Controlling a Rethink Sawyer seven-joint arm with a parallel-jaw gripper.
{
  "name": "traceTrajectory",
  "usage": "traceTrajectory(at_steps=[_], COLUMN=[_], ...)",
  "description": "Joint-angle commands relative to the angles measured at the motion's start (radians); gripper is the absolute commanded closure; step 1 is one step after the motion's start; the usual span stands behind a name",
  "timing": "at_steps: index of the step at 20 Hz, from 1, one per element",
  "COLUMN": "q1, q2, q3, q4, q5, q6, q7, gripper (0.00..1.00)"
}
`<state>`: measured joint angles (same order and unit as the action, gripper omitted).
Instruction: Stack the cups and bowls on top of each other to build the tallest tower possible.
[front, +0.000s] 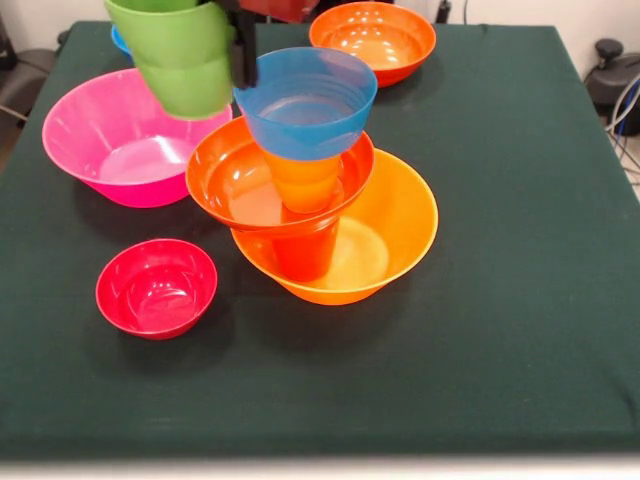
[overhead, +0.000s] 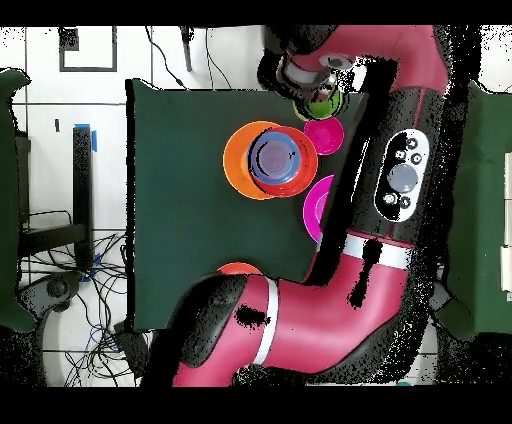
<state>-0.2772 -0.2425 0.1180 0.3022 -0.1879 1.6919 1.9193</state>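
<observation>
Bowls and cups rise in a tower (front: 320, 200) mid-tabletop (front: 500, 330) — wide orange bowl (front: 400, 230), red-orange cup (front: 300, 252), red-orange bowl (front: 225, 180), orange cup (front: 303, 180), blue bowl (front: 305, 100) on top. Just beside it, the end effector (front: 238, 45) pinches a green cup (front: 180, 55) by its rim, held aloft — above a crimson bowl. A pink bowl sits nearby; another orange bowl (front: 372, 38) lies well apart.
</observation>
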Motion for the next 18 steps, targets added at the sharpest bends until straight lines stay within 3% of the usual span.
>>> traceTrajectory(at_steps=[1,8,18], q1=[0.04,0.047,0.051], q2=[-0.036,-0.035,-0.059], q3=[0.036,0.03,0.011], q4=[0.071,0.057,0.158], q5=[0.014,0.022,0.056], q6=[0.073,0.094,-0.004], q7=[0.015,0.024,0.055], gripper=[1.0,1.0,1.0])
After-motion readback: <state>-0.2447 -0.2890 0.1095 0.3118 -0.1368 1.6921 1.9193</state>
